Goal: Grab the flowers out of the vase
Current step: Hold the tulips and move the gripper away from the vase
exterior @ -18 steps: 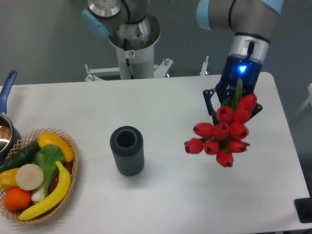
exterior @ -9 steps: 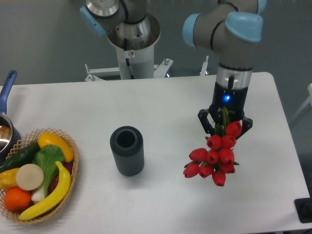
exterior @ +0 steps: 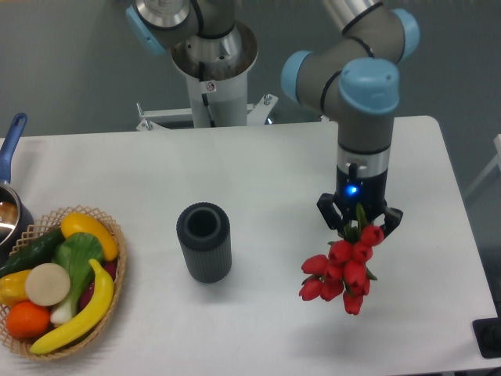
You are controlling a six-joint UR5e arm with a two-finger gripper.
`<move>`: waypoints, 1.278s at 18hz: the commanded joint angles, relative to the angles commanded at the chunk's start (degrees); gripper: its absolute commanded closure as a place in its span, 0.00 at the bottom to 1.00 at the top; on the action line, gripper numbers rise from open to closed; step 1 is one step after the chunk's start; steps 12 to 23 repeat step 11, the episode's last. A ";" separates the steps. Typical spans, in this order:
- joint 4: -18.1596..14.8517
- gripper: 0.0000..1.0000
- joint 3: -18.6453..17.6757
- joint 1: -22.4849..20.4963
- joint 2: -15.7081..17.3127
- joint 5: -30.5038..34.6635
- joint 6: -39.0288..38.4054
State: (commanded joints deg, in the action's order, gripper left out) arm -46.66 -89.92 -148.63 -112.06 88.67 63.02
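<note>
The flowers, a bunch of red tulip buds with green stems, hang to the right of the vase, low over the white table. My gripper is shut on their stems, with the buds pointing down and toward the camera. The vase, a short dark grey ribbed cylinder, stands upright and empty in the middle of the table, well to the left of my gripper.
A woven basket of toy fruit and vegetables sits at the front left. A pot with a blue handle is at the left edge. The robot's base column stands behind the table.
My gripper has moved down and toward the front of the table with the flowers in it. The arm has swung over so more of it shows. The vase has not moved.
</note>
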 joint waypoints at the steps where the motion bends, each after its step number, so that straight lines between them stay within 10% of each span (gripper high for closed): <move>1: -1.32 0.62 0.70 0.00 -0.09 0.53 0.00; 23: -2.65 0.54 0.45 1.58 -0.44 5.55 0.09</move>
